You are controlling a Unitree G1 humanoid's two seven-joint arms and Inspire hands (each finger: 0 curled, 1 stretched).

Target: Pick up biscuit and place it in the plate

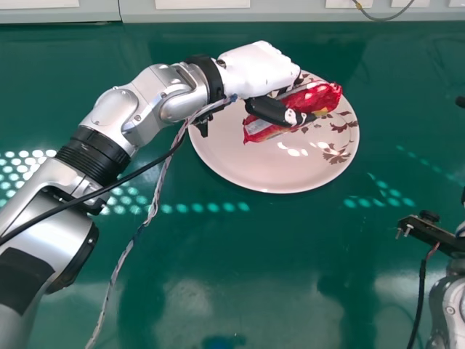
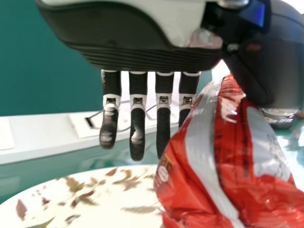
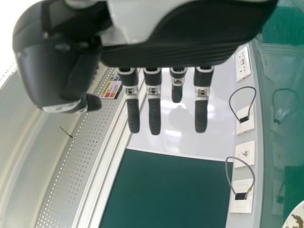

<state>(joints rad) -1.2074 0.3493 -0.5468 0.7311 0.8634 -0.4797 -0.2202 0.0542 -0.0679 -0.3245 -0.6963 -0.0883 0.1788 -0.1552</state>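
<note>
Over the plate (image 1: 269, 163), my left hand (image 1: 260, 67) has its thumb across the red biscuit packet (image 1: 320, 96). The packet lies slanted above the plate, partly hidden by the thumb. In the left wrist view, my left hand (image 2: 137, 99) has long fingers beside the shiny red and silver packet (image 2: 204, 156), which covers one fingertip; its upper end is against the thumb. The leaf-patterned plate (image 2: 95, 194) is below. Whether the packet touches the plate, I cannot tell. My right hand (image 3: 154, 102) is open and holds nothing in the right wrist view.
The glossy green table (image 1: 240, 276) surrounds the plate. Along the far edge runs a pale panel (image 1: 290, 10) with white plates and a cable. Part of my right arm (image 1: 450, 305) stands at the right edge, with a cable hanging there. Wires trail from my left wrist.
</note>
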